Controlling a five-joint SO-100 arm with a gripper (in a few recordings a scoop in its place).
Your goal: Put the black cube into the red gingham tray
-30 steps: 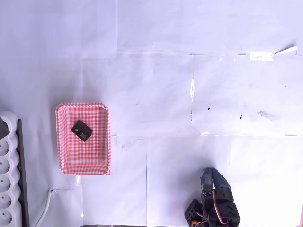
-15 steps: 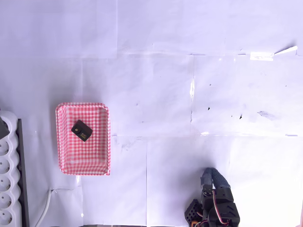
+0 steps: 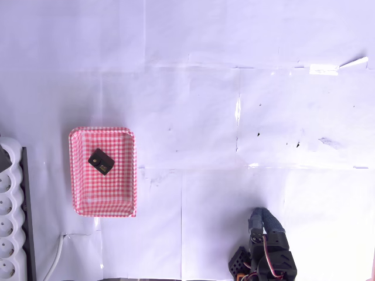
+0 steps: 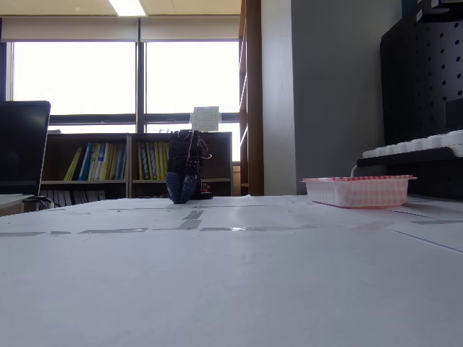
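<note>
**Fingers folded back, cube already in the tray**

The fingers (image 3: pixel 258 219) pointed up from the folded arm at the bottom edge of the overhead view, well apart from everything else on the counter (image 3: pixel 234 88). They looked drawn together, but whether they were fully closed I could not tell; nothing was between them. In the fixed view the arm (image 4: pixel 185 173) sat hunched at the far end of the counter, fingers pointing down at the surface.

The black cube (image 3: pixel 101 161) lay inside the red gingham tray (image 3: pixel 126 175), on the tray floor in its upper half, turned at an angle to the rim and clear of the walls. A small pale mark showed on its top face. From the fixed view the tray (image 4: pixel 357 191) stood flat, and its wall hid the cube.

By my judgement the placing was done, and the step in hand was simply to rest. Doing that well meant keeping the arm folded and away from the tray, so nothing nudged the rim or tipped the cube out.

No brand or label could be read. A pale card on top of the arm in the fixed view was too small to make out. A white power strip (image 3: pixel 9 234) lay just left of the tray.
</note>
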